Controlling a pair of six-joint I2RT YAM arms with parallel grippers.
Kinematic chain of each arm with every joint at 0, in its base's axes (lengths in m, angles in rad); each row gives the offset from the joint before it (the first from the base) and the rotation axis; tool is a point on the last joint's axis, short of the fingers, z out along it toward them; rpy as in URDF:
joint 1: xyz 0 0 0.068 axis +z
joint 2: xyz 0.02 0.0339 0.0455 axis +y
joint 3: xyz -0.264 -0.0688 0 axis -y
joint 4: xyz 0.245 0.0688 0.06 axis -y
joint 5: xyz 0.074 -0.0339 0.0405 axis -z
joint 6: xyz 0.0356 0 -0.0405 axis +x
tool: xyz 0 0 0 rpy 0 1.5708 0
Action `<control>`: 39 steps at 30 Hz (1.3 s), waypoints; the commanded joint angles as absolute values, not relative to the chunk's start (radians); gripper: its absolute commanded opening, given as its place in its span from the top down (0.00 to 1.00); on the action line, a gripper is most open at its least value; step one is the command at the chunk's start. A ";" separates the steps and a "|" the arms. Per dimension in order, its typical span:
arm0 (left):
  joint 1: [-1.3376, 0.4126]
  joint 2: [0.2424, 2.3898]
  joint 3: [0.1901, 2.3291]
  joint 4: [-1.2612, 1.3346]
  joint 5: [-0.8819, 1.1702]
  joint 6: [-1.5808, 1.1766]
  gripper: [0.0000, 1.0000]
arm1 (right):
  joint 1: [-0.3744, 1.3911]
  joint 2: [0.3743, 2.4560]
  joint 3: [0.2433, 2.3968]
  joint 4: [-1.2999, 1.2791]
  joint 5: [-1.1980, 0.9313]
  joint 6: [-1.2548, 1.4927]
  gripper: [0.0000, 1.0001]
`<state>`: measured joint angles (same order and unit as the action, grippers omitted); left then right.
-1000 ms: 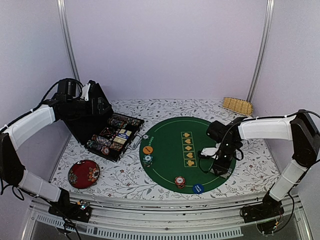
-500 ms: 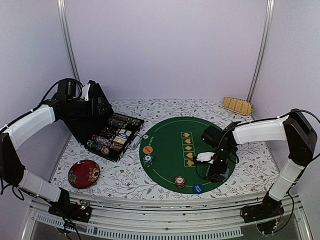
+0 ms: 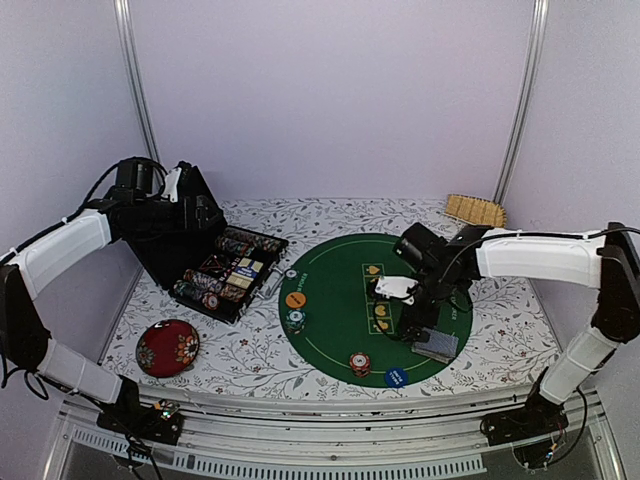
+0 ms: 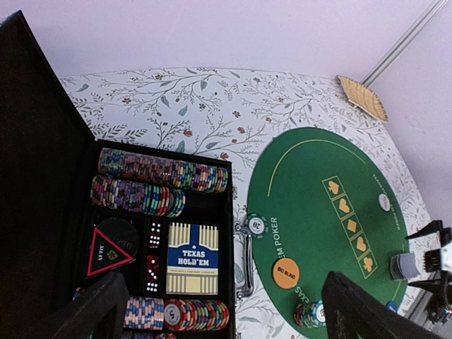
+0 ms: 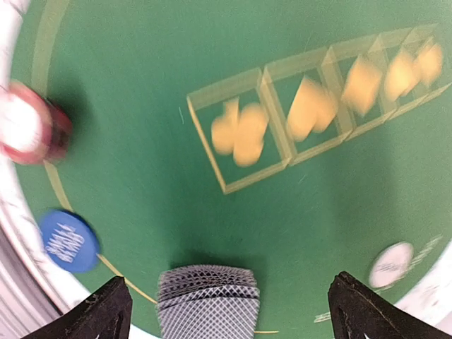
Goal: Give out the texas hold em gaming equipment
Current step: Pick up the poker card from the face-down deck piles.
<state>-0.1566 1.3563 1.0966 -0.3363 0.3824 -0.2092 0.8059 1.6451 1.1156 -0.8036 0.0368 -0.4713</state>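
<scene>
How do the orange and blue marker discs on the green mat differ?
Colour: the orange marker disc has dark lettering; the blue marker disc has white lettering. Place: the orange one lies at the left side of the green poker mat, near the chip case; the blue one at its near edge. Neighbours: a green chip stack sits by the orange disc, a red chip stack by the blue. Both lie flat on the mat, untouched.

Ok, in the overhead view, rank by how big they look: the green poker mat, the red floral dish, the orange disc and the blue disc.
1. green poker mat
2. red floral dish
3. orange disc and blue disc: these look about alike, so I won't rank one above the other.
</scene>
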 commanded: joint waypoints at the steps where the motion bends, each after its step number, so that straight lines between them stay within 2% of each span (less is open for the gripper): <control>1: -0.152 1.363 1.100 -0.339 0.378 -0.192 0.02 | 0.835 1.505 1.176 -0.729 -0.012 -0.459 0.01; 5: -0.153 1.366 1.100 -0.339 0.374 -0.191 0.02 | 0.799 1.395 1.193 -0.567 0.194 -0.283 0.01; 9: -0.152 1.365 1.100 -0.339 0.380 -0.196 0.02 | 0.633 1.254 1.143 -0.503 0.225 0.172 0.01; 10: -0.152 1.363 1.100 -0.338 0.382 -0.200 0.02 | 0.599 1.215 1.109 -0.498 0.201 0.318 0.01; 12: -0.153 1.363 1.099 -0.336 0.390 -0.205 0.02 | 0.533 1.161 1.038 -0.496 0.098 0.424 0.01; 15: -0.163 1.368 1.100 -0.335 0.402 -0.209 0.02 | 0.488 1.153 1.010 -0.650 0.023 0.561 0.01; 18: -0.201 1.373 1.104 -0.335 0.413 -0.197 0.02 | 0.486 1.130 0.948 -0.759 -0.050 0.647 0.01; 22: -0.308 1.391 1.128 -0.348 0.418 -0.169 0.02 | 0.473 1.079 0.802 -0.783 -0.155 0.723 0.01; 26: -0.414 1.429 1.163 -0.391 0.425 -0.147 0.02 | 0.463 1.040 0.673 -0.741 -0.236 0.760 0.01; 32: -0.437 1.444 1.167 -0.405 0.379 -0.137 0.02 | 0.440 1.034 0.558 -0.631 -0.262 0.793 0.01; 39: -0.437 1.451 1.166 -0.406 0.369 -0.134 0.02 | 0.433 1.129 0.513 -0.502 -0.321 0.779 0.14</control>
<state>-0.4385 1.4403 1.1450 -0.3878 0.3851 -0.1501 0.4377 1.0897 0.5301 -0.5987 -0.2775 0.7727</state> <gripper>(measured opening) 0.984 0.879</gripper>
